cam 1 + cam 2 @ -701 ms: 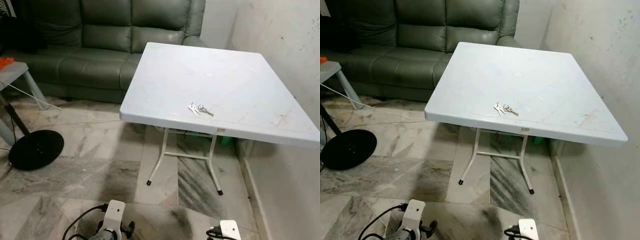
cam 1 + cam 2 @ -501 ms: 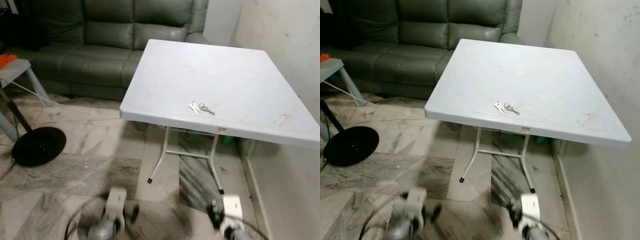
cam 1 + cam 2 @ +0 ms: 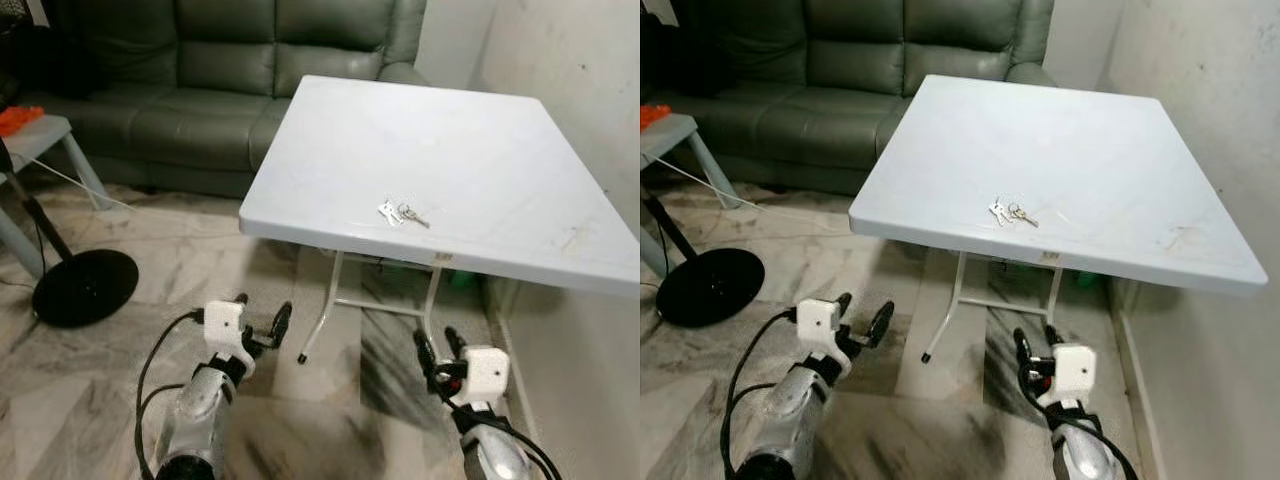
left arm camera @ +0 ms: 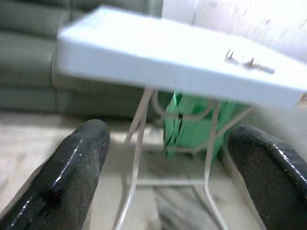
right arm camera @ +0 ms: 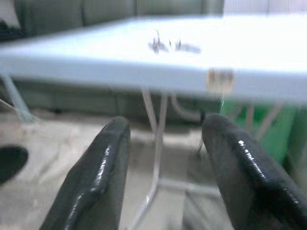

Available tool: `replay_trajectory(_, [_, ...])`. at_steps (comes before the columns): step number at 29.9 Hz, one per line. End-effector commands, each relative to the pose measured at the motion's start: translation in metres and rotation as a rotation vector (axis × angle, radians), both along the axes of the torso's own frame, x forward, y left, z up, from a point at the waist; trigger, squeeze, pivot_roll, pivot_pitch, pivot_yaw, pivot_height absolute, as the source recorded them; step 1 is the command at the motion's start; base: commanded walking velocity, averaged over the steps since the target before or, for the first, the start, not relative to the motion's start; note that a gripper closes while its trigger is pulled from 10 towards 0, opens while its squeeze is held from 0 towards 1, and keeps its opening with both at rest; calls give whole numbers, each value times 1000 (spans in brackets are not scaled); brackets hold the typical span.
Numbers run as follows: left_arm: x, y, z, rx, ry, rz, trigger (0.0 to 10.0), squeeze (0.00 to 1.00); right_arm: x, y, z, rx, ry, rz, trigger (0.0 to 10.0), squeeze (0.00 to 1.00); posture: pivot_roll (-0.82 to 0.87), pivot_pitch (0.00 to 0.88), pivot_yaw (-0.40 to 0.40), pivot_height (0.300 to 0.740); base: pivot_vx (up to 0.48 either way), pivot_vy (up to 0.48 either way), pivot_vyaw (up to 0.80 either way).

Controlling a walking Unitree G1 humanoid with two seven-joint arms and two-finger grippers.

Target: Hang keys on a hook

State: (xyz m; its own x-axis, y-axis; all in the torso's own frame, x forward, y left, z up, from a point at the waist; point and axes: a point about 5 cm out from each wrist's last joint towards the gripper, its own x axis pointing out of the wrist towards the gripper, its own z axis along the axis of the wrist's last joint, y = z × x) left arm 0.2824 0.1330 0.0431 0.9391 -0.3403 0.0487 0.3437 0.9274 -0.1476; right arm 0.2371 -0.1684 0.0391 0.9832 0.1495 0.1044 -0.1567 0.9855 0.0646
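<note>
A small bunch of silver keys lies near the front edge of a white folding table. The keys lie on the tabletop in the right wrist view, and the keys appear blurred in the left wrist view. My left gripper is raised in front of the table, lower than its top, fingers open and empty. My right gripper is likewise raised below the table's front edge, open and empty. A small silver hook lies just left of the keys.
A dark green sofa stands behind the table. A black round stand base and a grey side table are on the left. A white wall runs along the right. A green object sits under the table.
Both arms have risen from the bottom edge into view, grippers now pointing at the table. The camera has shifted slightly.
</note>
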Motion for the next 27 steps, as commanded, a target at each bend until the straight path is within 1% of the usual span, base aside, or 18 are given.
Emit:
replay_trajectory(1, [2,-3,13,-16,-47,-27,10000,0,3,6,20,16,-74,29,10000,0,-10,9,-46,740,0,0,0])
replay_trajectory(4, [2,-4,34,-50,-112,-48,10000,0,5,9,43,36,-144,40,10000,0,-10,13,-49,740,0,0,0])
replay_trajectory(5, [2,-4,38,-57,-121,-52,10000,0,5,9,48,40,-153,41,10000,0,-10,13,-49,740,0,0,0])
replay_trajectory(6, [2,-2,48,-70,-136,-55,10000,0,5,6,57,54,-166,32,10000,0,-11,14,-51,740,0,0,0])
replay_trajectory(8, [3,-1,53,-94,-131,-46,10000,0,6,2,61,68,-165,25,10000,0,-11,16,-51,740,0,0,0])
replay_trajectory(9, [5,1,55,-107,-121,-35,10000,0,6,-1,61,64,-159,20,10000,0,-10,15,-55,740,0,0,0])
replay_trajectory(10, [7,2,56,-124,-91,-17,10000,0,7,-5,60,53,-142,14,10000,0,-9,15,-57,740,0,0,0])
replay_trajectory(11, [7,2,56,-124,-91,-17,10000,0,7,-5,60,53,-142,14,10000,0,-9,15,-57,740,0,0,0])
replay_trajectory(12, [9,3,56,-130,-59,-1,10000,0,6,-7,60,46,-128,11,10000,0,-8,13,-59,740,0,0,0])
replay_trajectory(14, [11,3,57,-140,-34,13,10000,0,6,-8,61,42,-123,13,10000,0,-8,13,-59,740,0,0,0])
replay_trajectory(16, [12,3,57,-105,-5,15,10000,0,6,-8,64,41,-118,27,10000,0,-10,11,-62,740,0,0,0])
replay_trajectory(18, [12,2,56,-74,44,36,10000,0,6,-6,66,10,-107,56,10000,0,-8,10,-63,740,0,0,0])
replay_trajectory(19, [12,2,57,-52,58,43,10000,0,5,-5,65,5,-95,75,10000,1000,-8,7,-63,740,0,0,0])
replay_trajectory(22, [11,2,59,-43,59,28,10000,0,5,-5,66,17,-94,92,10000,1000,-6,3,-65,740,0,0,0])
replay_trajectory(27, [11,4,63,-18,53,17,10000,0,6,-7,66,0,-80,86,10000,1000,-3,0,-67,740,0,0,0])
